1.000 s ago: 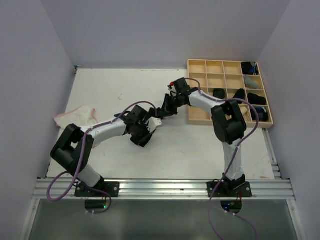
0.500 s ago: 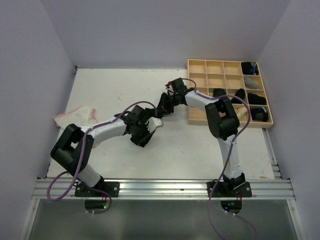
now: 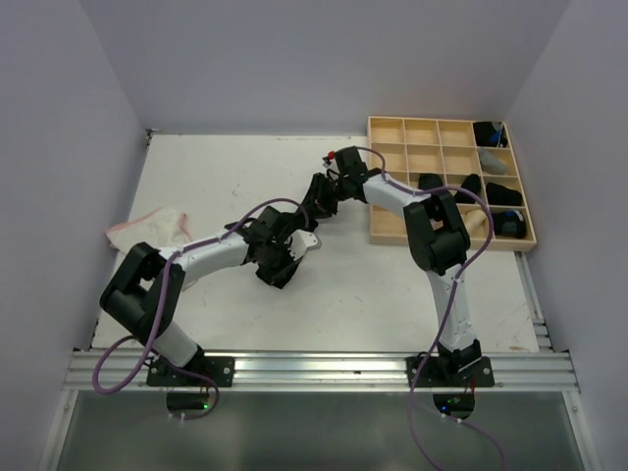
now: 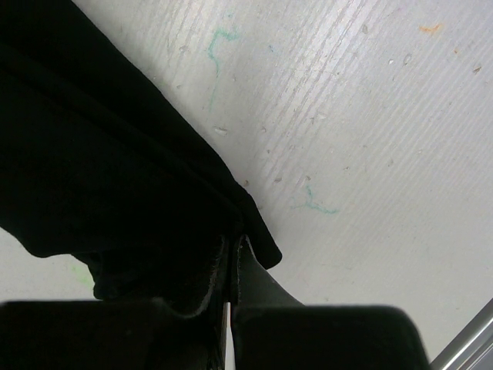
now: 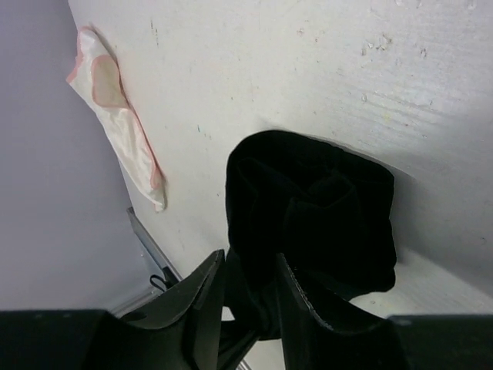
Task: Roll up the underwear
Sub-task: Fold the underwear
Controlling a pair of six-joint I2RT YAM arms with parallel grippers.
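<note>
Right wrist, black underwear (image 5: 308, 208) bunched, right pincer (image 5: 248, 277) parted

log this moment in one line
left gripper: shut on black underwear | right gripper: open around rolled part | whitish underwear: flat, apart

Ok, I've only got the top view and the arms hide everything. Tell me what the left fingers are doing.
Observer: The left fingers are shut, pinching the edge of black underwear spread on the table.
Operator: Now give me the right side.
Observer: The right fingers stand apart, with a bunched black roll reaching into the gap.
Operator: Say whether it's tidy.
Observer: Loose; folds show at its centre.
</note>
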